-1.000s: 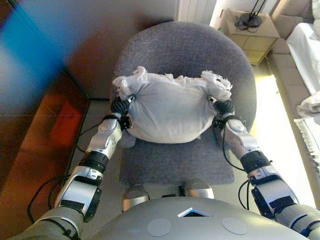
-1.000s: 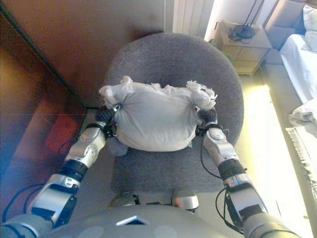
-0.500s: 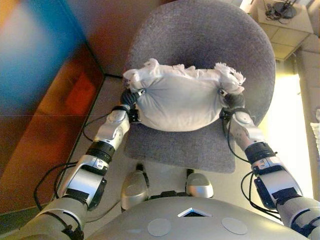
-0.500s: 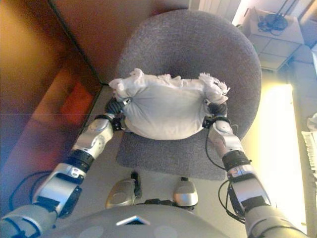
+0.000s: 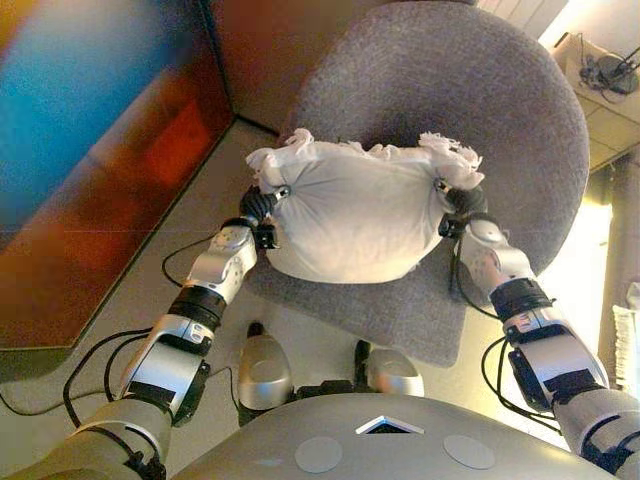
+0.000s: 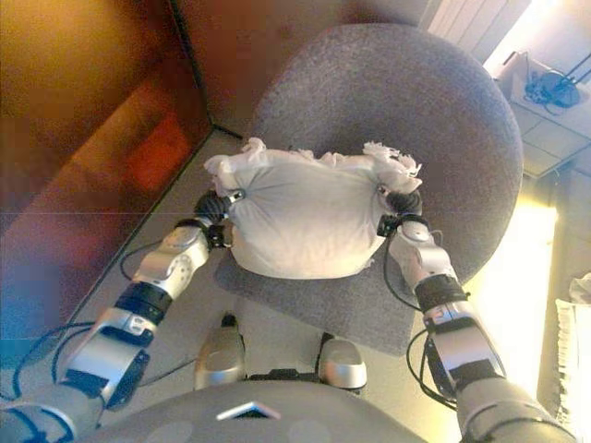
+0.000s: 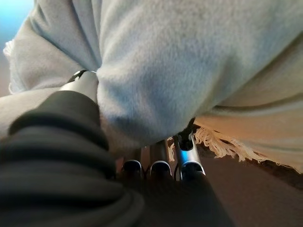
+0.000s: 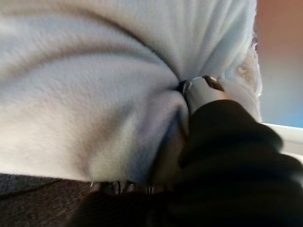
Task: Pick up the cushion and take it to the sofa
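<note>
A pale grey-white cushion [image 5: 355,215] with frayed fringe at its corners hangs above the seat of a round grey armchair [image 5: 470,110]. My left hand [image 5: 258,207] grips its left end and my right hand [image 5: 460,205] its right end, thumbs and fingers pinching the cloth. In the left wrist view the fingers [image 7: 158,165] curl under the cushion [image 7: 199,61] and the thumb presses into it. The right wrist view shows the cushion [image 8: 85,80] bunched over that hand's dark cover [image 8: 227,156].
A dark red-brown wall or cabinet front [image 5: 90,180] stands close on the left. A small beige side table [image 5: 610,90] with cables sits beyond the chair at upper right. Pale floor [image 5: 200,240] lies between the chair and the wall.
The whole picture has swung, so the camera has moved: the chair now sits further right and more floor shows at the lower left. Both hands still hold the cushion the same way.
</note>
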